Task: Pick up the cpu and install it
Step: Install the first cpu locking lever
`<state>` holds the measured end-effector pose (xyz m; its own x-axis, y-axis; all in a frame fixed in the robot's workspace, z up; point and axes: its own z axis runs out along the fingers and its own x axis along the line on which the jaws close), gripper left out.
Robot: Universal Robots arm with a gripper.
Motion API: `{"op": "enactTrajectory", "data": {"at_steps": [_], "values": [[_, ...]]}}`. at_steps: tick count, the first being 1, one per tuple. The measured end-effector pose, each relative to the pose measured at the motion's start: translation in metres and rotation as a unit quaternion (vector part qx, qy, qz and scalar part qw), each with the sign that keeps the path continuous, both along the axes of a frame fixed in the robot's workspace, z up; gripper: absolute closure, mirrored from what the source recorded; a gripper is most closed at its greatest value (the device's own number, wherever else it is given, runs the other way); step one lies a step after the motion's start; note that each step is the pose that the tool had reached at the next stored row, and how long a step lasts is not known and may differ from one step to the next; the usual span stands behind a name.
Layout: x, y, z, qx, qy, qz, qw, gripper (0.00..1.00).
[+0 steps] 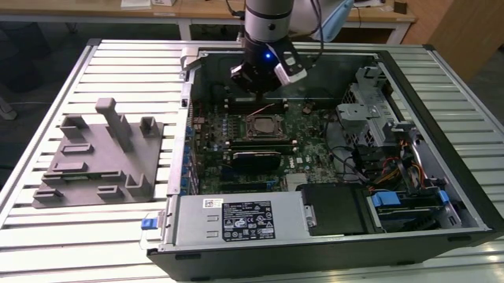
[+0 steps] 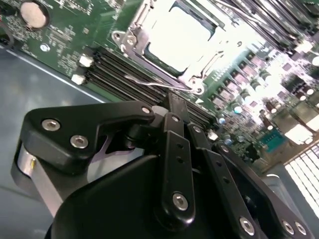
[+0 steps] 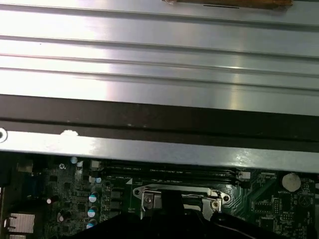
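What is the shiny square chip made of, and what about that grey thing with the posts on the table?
The chip looks like metal: its flat top glares bright silver under the light. The grey thing looks like matte plastic, dull and even with no shine. The table seems ribbed, brushed metal.

cpu (image 2: 177,37): pale shiny metal; gripper (image 2: 172,107): matt black; fixture (image 1: 98,159): matt grey plastic; table (image 1: 47,236): ribbed metal

In the second wrist view glare washes out the cpu (image 2: 177,35), and the gripper (image 2: 172,107) hides its own fingertips.
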<state>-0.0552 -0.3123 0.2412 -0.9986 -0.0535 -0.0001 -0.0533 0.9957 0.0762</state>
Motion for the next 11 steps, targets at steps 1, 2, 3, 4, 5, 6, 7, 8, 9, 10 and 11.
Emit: {"op": "enactTrajectory", "data": {"at_steps": [1, 2, 3, 4, 5, 6, 7, 8, 9, 10, 11], "values": [[0.0015, 0.0000, -0.0005, 0.0000, 0.0000, 0.001, 1.0000, 0.89], [0.0029, 0.0000, -0.0010, 0.0000, 0.0001, 0.001, 1.0000, 0.89], [0.0046, 0.0000, -0.0016, 0.0000, 0.0000, 0.002, 1.0000, 0.89], [0.0062, 0.0001, -0.0024, 0.0000, 0.0000, 0.002, 1.0000, 0.89], [0.0072, 0.0001, -0.0033, 0.0000, 0.0001, 0.002, 1.0000, 0.89], [0.0079, 0.0002, -0.0042, -0.0001, 0.0000, 0.002, 1.0000, 0.89], [0.0087, 0.0003, -0.0051, -0.0001, 0.0001, 0.002, 1.0000, 0.89], [0.0092, 0.0004, -0.0062, -0.0001, 0.0001, 0.002, 1.0000, 0.89], [0.0098, 0.0004, -0.0071, -0.0001, 0.0001, 0.002, 1.0000, 0.89], [0.0102, 0.0005, -0.0080, -0.0001, 0.0001, 0.003, 1.0000, 0.89], [0.0106, 0.0005, -0.0087, 0.0000, 0.0000, 0.003, 1.0000, 0.89]]}}
